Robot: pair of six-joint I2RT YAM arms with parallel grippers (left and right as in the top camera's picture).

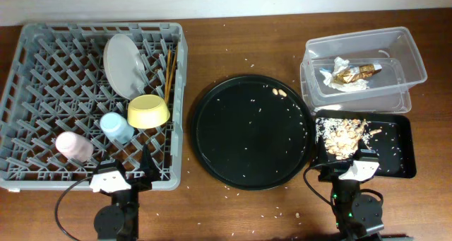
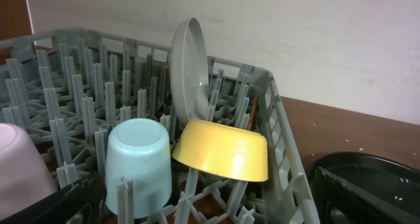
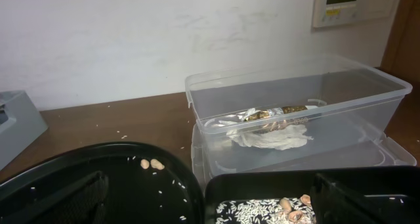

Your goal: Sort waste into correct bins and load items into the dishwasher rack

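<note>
Trouble is looming mostly around the large square grey plastic rack with its grid of upright pegs (image 1: 28,92). My left gripper (image 1: 131,169) is hovering right at its near wall, fingers spread apart and holding nothing, so a careless reach forward is risking a knock to the small yellow bowl (image 2: 220,152), which is leaning tilted on the pegs with its mouth seemingly turned down, or to the pale grey-green round plate (image 2: 190,73) behind it. That plate is standing on edge between pegs, its long axis running up and down in my left wrist view, one broad face turning toward the rack's right wall, where the brown chopsticks (image 1: 169,71) are lying front to back. The light blue cup (image 2: 138,158) is sitting base-up just beside the bowl, and the pink cup (image 1: 73,145) is resting near the rack's front left corner. My right gripper (image 1: 347,163) is likewise spreading its fingers wide and empty, near the flat black rectangular tray with a raised rim (image 1: 399,153) carrying beige crumbly food scraps (image 1: 342,133). The clear plastic rectangular tub (image 3: 367,99) is holding a shiny gold-brown wrapper (image 3: 275,112), lying along the tub's length, on crumpled white paper (image 3: 269,137). I am judging that two beige bits (image 3: 152,163) on the large round black tray (image 1: 212,128) are waiting for sorting, and a hard pinch is likely crumbling them.
</note>
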